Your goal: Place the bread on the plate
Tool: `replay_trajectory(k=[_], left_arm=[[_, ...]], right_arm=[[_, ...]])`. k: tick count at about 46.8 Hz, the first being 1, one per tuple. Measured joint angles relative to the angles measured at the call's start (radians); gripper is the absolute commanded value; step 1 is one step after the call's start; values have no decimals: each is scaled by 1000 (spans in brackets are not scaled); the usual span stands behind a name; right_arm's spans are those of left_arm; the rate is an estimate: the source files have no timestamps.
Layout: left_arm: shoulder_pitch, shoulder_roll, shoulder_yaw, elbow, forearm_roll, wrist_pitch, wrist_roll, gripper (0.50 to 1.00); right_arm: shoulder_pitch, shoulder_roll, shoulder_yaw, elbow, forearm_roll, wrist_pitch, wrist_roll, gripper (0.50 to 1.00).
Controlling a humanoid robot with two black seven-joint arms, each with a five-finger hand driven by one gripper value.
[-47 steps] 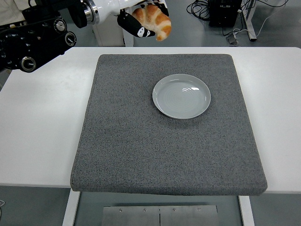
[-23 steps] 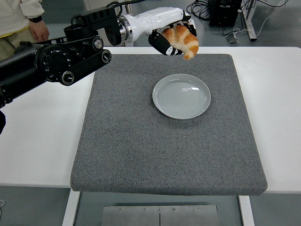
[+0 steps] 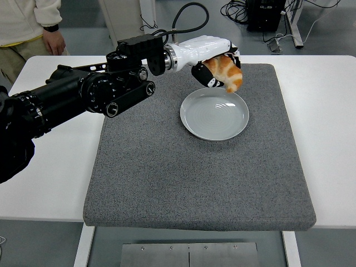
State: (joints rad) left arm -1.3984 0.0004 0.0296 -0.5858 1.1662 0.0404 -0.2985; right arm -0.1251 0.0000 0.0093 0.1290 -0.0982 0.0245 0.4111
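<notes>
My left hand is shut on a golden croissant and holds it in the air just above the far rim of the grey plate. The plate lies on the grey mat, right of its middle, with nothing on it. My left arm reaches in from the left edge across the mat's far left corner. The right arm is out of view.
The mat covers the middle of the white table. A person stands at the table's far left corner, one hand hanging near its edge. Cables and a black box lie on the floor beyond the table.
My left arm has swung in from the far left, carrying the croissant right and down from beyond the table's far edge to just over the plate's far rim.
</notes>
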Motion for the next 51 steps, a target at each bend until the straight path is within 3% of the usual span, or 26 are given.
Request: replay_trajectory(k=[14,32,51], left_arm=[[32,0,72,105,-57,18,-14,500],[52,-1,78,33,-56,69,-16,500],[100,0,185,12,-48,105,-12,500]], right_arm=[[0,0,0,0,0,0,0,1000],[0,0,0,0,0,0,0,1000],[0,0,0,0,0,0,0,1000]])
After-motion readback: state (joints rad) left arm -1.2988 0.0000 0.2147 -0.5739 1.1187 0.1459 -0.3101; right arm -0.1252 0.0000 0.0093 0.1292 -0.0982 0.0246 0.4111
